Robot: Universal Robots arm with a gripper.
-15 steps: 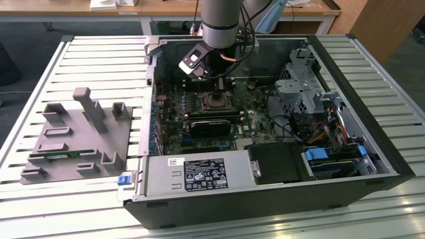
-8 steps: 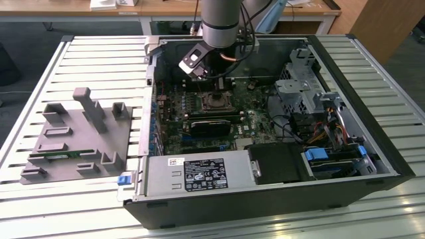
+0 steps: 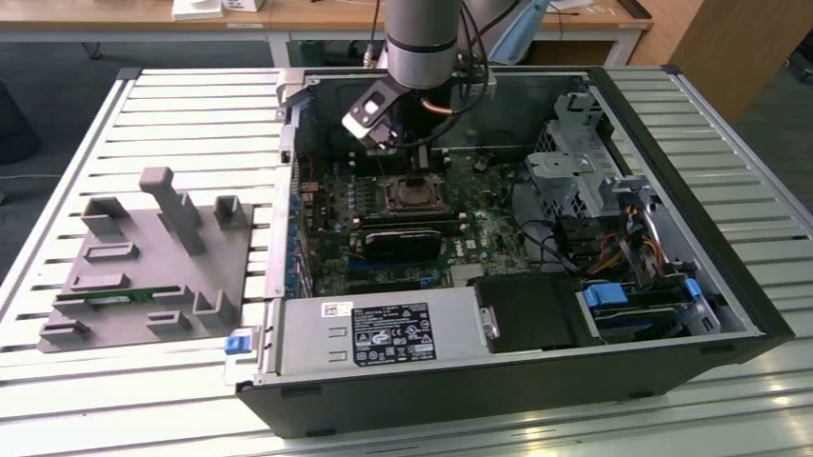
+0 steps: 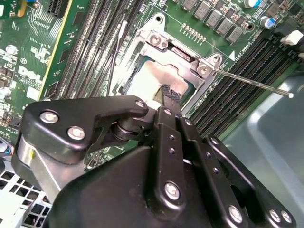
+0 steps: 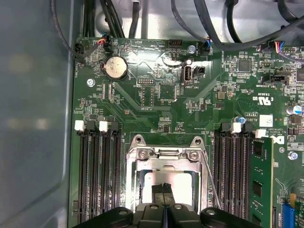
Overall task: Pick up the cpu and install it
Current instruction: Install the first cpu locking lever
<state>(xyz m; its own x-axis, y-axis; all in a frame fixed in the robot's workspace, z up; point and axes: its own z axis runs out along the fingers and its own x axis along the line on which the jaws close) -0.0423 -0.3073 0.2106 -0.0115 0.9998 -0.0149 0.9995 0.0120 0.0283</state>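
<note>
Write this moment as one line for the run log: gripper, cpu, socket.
gripper: shut, tips pointing down at cpu | cpu: lying flat inside socket frame | contact tips-cpu: cannot tell

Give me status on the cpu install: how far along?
Done: the cpu lies inside the socket frame, silver top up.
In hand: nothing gripped. The pincer is shut, its tips at or just over the cpu's top; I cannot tell if they touch.
Left: the thin latch lever angles out from the frame and seems unhooked, so the socket does not look locked.
</note>
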